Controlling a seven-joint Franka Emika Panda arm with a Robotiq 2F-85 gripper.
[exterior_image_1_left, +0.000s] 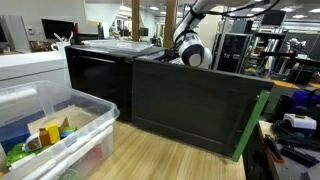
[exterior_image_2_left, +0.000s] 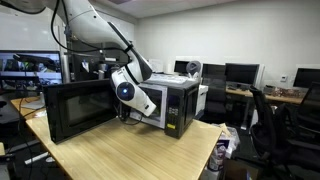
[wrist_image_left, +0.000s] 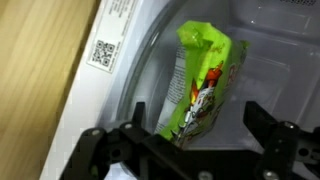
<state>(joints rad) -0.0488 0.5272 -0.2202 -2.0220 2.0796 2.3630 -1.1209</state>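
The pincer (wrist_image_left: 195, 128) is released, its two black fingers (wrist_image_left: 262, 122) spread wide. Between them in the wrist view lies a green snack bag (wrist_image_left: 205, 80), seemingly not touched by either finger, though the lower end of the bag is partly hidden behind the pincer's body. The bag rests inside the microwave (exterior_image_2_left: 178, 105), on what looks like the glass plate (wrist_image_left: 150, 62), a little way in from the front frame with its square code sticker (wrist_image_left: 103, 52). In an exterior view the arm (exterior_image_2_left: 95, 30) reaches down from above and to the side, past the open door (exterior_image_2_left: 78, 110), with the wrist at the mouth of the oven; the microwave stands on a wooden desk (exterior_image_2_left: 130, 155). The step in hand, as I judge it, is the handling of the bag within the oven, with the fingers astride it but not gripping. Any next move calls for care with the tight opening. The wrist must travel straight along the cavity, clear of the door edge and the frame, and the light, crinkly bag would shift easily if brushed.
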